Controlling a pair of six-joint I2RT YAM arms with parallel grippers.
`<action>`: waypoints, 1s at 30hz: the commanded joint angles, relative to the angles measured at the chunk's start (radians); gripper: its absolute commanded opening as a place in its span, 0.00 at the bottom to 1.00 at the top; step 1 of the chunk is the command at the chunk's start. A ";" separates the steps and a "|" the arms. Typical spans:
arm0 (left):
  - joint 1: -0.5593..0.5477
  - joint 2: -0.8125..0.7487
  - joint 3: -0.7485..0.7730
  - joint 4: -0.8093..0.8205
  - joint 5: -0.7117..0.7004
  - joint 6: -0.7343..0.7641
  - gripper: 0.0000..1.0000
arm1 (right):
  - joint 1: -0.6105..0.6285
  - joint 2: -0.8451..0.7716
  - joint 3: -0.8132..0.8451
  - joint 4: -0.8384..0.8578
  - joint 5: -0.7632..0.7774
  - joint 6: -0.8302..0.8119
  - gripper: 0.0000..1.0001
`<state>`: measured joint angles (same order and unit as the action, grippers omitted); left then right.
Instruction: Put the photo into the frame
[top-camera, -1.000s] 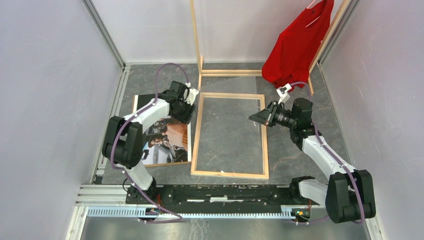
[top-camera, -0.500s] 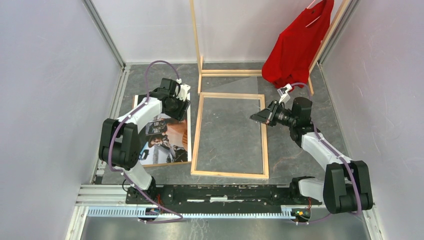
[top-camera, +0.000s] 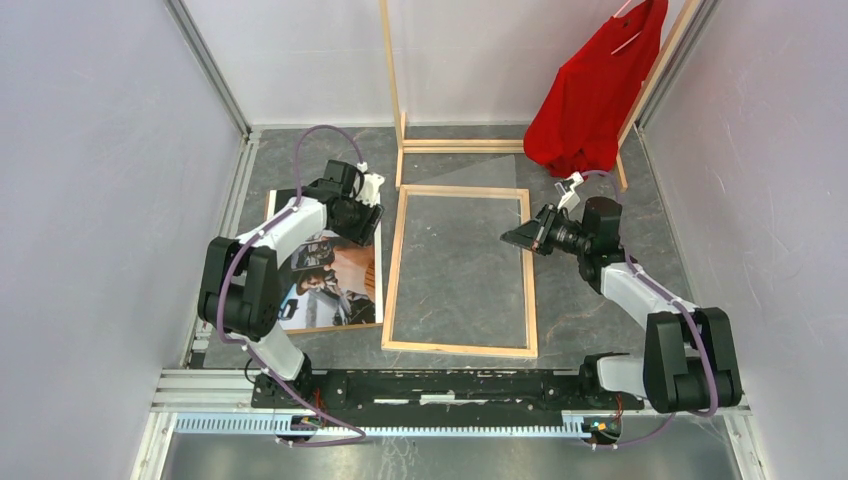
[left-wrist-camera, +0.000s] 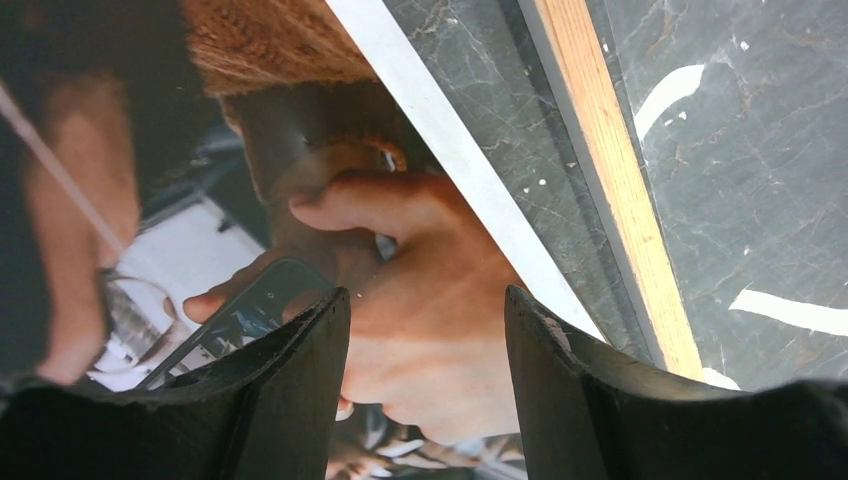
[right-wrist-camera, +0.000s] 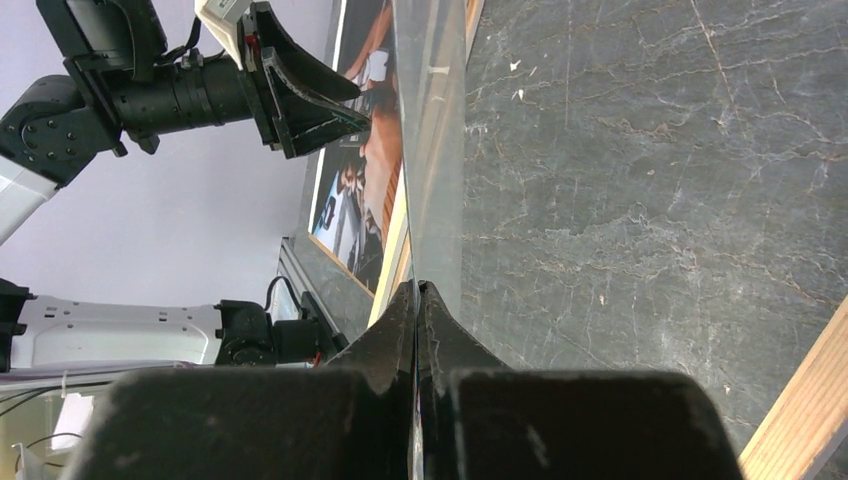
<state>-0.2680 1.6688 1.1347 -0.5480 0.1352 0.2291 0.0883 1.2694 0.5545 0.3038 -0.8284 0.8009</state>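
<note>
The photo (top-camera: 330, 285) lies face up on the dark table at the left, a hand and a phone showing in the print (left-wrist-camera: 420, 250). Just right of it lies the frame (top-camera: 460, 348), light wood side up, its left rail (left-wrist-camera: 620, 190) close to the photo's edge. My left gripper (top-camera: 365, 215) hovers open over the photo's far right corner, nothing between its fingers (left-wrist-camera: 300, 360). My right gripper (top-camera: 510, 237) is at the frame's right rail, shut on the edge of a thin clear pane (right-wrist-camera: 432, 150) that tilts up from the frame. The photo (right-wrist-camera: 365, 170) shows beyond the pane.
A tall wooden rack (top-camera: 392, 80) stands at the back with a red shirt (top-camera: 595, 90) hanging on its right side, just behind my right arm. Grey walls close in both sides. A metal rail (top-camera: 440, 385) runs along the near edge.
My left gripper is still over the photo's far right corner. The right gripper keeps its hold and has hardly moved.
</note>
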 joint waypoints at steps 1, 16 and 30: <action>-0.018 -0.024 -0.031 0.022 0.029 -0.036 0.65 | -0.005 0.022 -0.009 0.058 -0.026 0.021 0.00; -0.076 0.000 -0.101 0.100 0.040 -0.061 0.64 | -0.006 0.189 0.063 -0.105 -0.043 -0.039 0.00; -0.077 0.026 -0.098 0.109 0.014 -0.045 0.56 | -0.005 0.076 -0.022 0.195 -0.096 0.123 0.00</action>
<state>-0.3428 1.6936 1.0389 -0.4679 0.1589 0.2020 0.0788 1.3830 0.5594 0.3115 -0.8833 0.8398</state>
